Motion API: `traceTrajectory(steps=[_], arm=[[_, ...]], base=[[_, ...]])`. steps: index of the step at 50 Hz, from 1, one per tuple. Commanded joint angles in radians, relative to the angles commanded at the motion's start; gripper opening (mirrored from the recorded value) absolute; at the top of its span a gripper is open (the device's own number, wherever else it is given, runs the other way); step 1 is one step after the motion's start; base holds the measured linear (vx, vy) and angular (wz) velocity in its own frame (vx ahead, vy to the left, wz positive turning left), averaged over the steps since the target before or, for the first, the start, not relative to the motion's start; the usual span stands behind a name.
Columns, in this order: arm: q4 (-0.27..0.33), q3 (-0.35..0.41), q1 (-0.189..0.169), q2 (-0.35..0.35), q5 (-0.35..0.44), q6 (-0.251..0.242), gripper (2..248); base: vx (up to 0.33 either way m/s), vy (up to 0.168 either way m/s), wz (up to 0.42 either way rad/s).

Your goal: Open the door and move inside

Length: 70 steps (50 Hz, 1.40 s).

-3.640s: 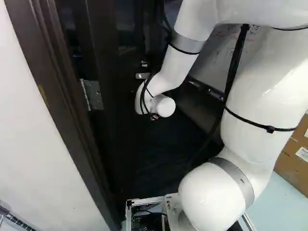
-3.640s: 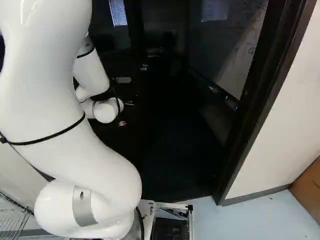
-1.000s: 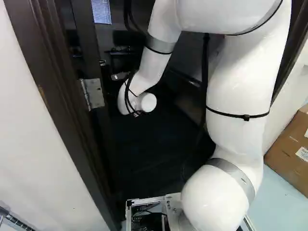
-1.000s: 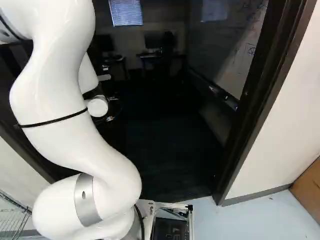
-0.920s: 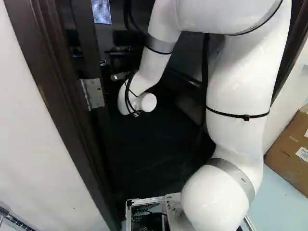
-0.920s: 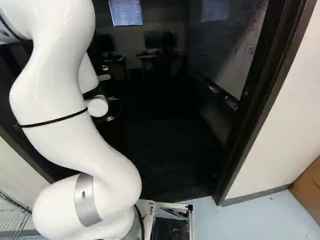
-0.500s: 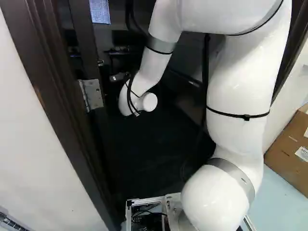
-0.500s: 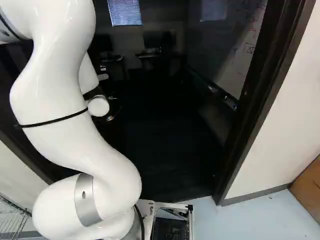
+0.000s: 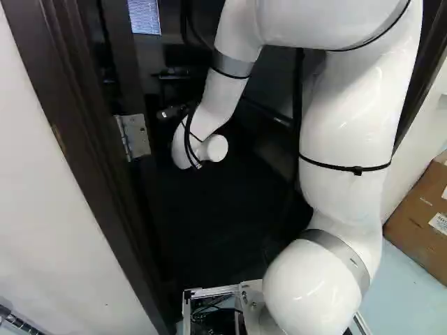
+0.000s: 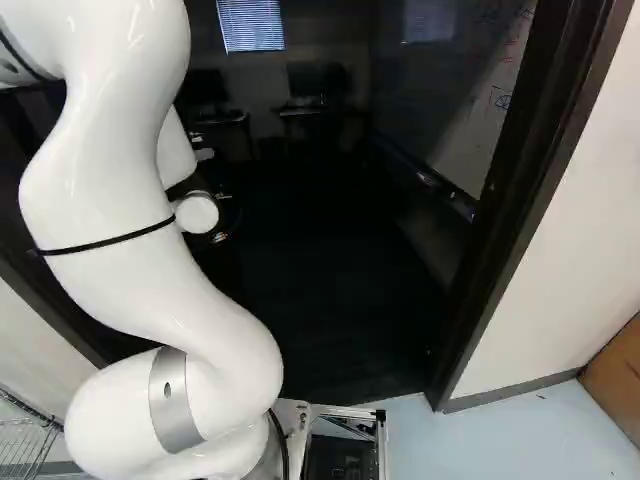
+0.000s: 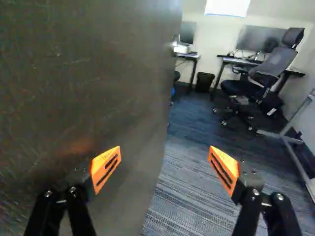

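Note:
The dark door (image 9: pixel 124 70) stands open into the room, its hinge (image 9: pixel 134 136) at the left of the left base view. In both base views my forearm reaches through the doorway and its wrist hides the fingers. The wrist view shows the door's dark face (image 11: pixel 88 73) filling one side, close up. My gripper (image 11: pixel 165 153) is open, fingers wide apart, nothing gripped. One finger stands in front of the door face; I cannot tell if it touches. The other is past the door's free edge, over carpet.
The doorframe (image 10: pixel 520 200) rises at the right, beside a white wall (image 10: pixel 570 230). Inside are a whiteboard (image 10: pixel 485 120), desks, monitors and an office chair (image 11: pixel 268 71). A cardboard box (image 9: pixel 419 216) stands outside on the right; a wire rack (image 10: pixel 25 440) is low at the left.
Since the earliest frames the door has swung further open and my arm has moved left with it, uncovering the room. In the last second the door's handle hardware shifted slightly left; my arm barely moved.

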State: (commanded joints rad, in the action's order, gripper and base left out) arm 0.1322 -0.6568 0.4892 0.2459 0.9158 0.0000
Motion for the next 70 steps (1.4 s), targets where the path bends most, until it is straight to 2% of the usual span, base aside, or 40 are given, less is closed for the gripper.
traceTrajectory(steps=[37, 58, 70], arm=[[-0.244, -0.003, -0.005, 0.003, 0.002, 0.0, 247], [-0.325, -0.007, -0.011, 0.006, 0.002, 0.0, 247], [-0.336, -0.007, -0.015, 0.006, 0.002, 0.0, 247]], base=[[0.0, 0.0, 0.0], [0.0, 0.0, 0.0], [0.0, 0.0, 0.0]])
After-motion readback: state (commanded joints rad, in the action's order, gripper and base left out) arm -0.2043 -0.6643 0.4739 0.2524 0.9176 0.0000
